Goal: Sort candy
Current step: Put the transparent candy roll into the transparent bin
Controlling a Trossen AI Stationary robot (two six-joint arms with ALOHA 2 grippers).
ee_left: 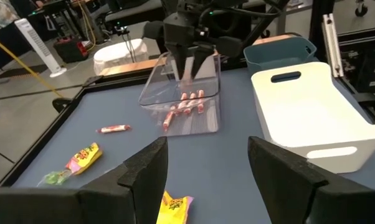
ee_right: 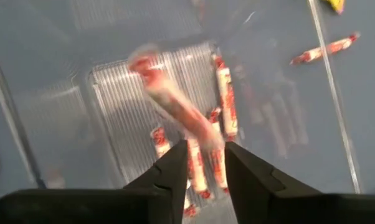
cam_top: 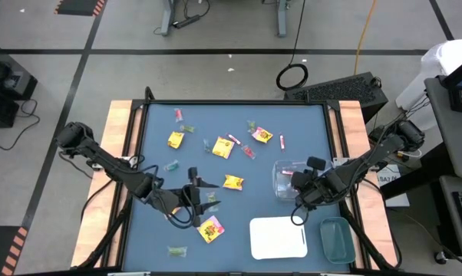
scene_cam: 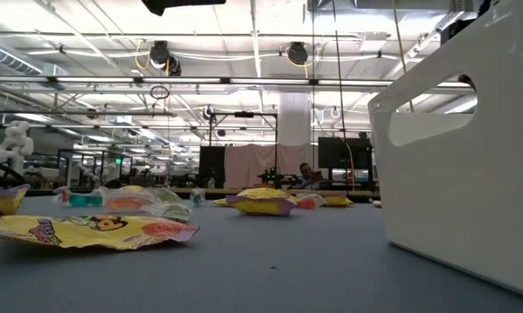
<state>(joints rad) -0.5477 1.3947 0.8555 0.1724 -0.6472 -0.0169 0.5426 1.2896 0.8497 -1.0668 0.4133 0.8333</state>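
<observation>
Right hand (ee_right: 205, 163) fingers parted over clear plastic tray (ee_left: 209, 118); thin pink-red candy stick (ee_right: 175, 102) blurred just beyond them. Left hand (ee_left: 206, 171) spread apart, empty.

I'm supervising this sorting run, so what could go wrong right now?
The right claw is open over the clear tray, and a pink stick looks mid-drop; it might bounce out. The claw is around the tray's rim height, so lifting could nudge it. The left claw hangs open near a yellow packet.
</observation>
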